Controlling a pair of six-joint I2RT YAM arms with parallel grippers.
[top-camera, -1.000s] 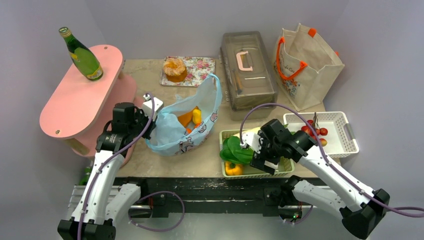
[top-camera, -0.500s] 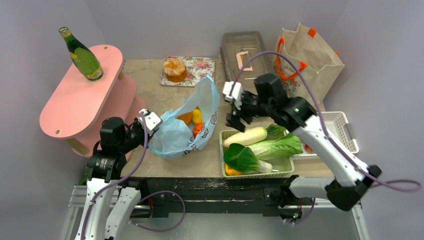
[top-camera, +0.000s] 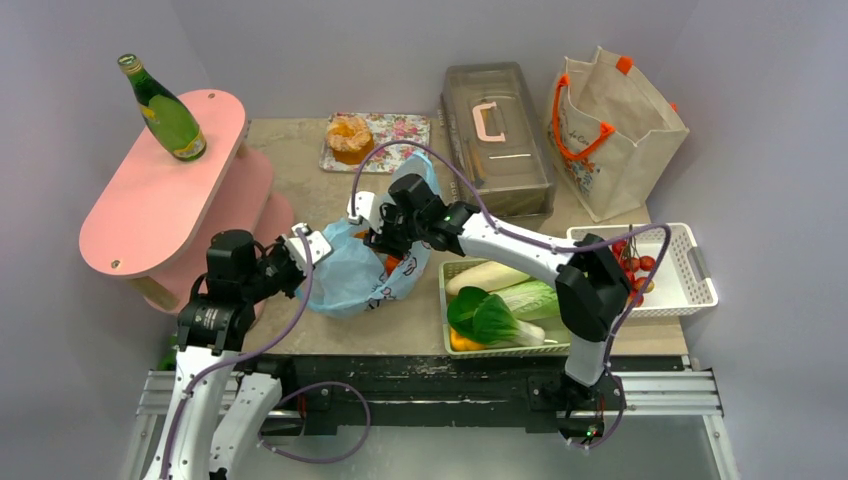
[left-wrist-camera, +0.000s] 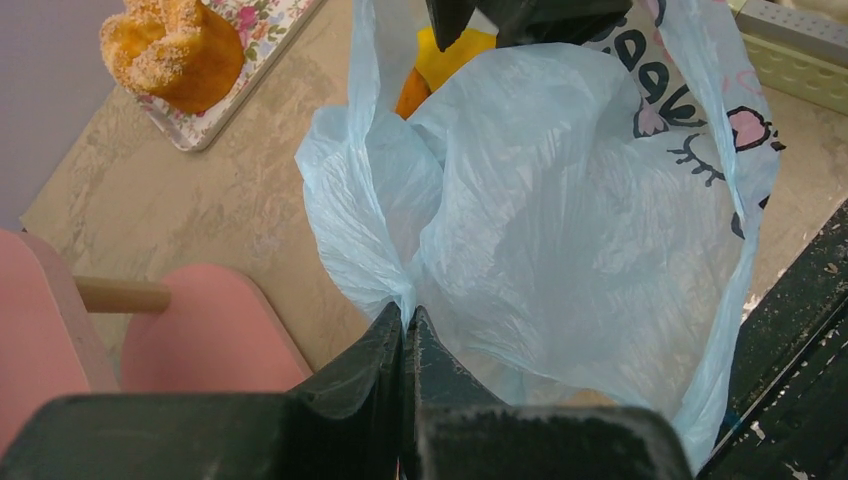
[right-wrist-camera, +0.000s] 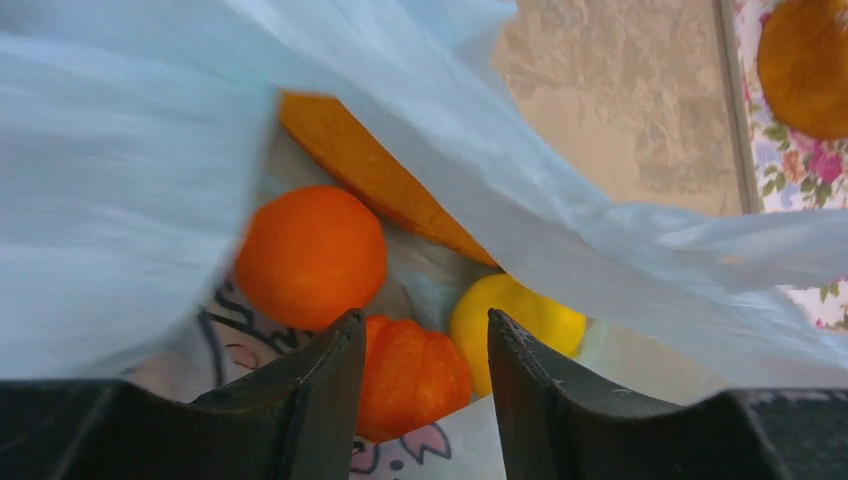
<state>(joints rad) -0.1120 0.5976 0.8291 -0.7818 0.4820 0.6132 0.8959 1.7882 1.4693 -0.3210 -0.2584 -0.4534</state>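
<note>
A light blue plastic bag (top-camera: 352, 275) printed with cartoon faces lies mid-table with its mouth up. My left gripper (left-wrist-camera: 407, 315) is shut on a bunched fold of the bag's near-left rim (left-wrist-camera: 395, 280), holding it up. My right gripper (right-wrist-camera: 425, 320) is open and reaches into the bag mouth from the right. Its fingers straddle a small ribbed orange fruit (right-wrist-camera: 415, 375) without touching it. A round orange (right-wrist-camera: 312, 255), a yellow fruit (right-wrist-camera: 520, 315) and an orange wedge (right-wrist-camera: 370, 170) lie beside it. In the top view the right gripper (top-camera: 385, 240) hides most of the contents.
A green basket (top-camera: 444, 285) with greens, a white radish and a yellow pepper stands right of the bag, with a white basket (top-camera: 695, 262) of red fruit beyond. At the back are a clear toolbox (top-camera: 495, 140), tote bag (top-camera: 615, 130) and floral tray (top-camera: 400, 140) with a bun. Pink shelf (top-camera: 150, 200) with a green bottle (top-camera: 165, 105) at left.
My right arm swung from the green basket up and leftward into the bag's mouth. The left gripper kept hold of the bag's rim and barely moved.
</note>
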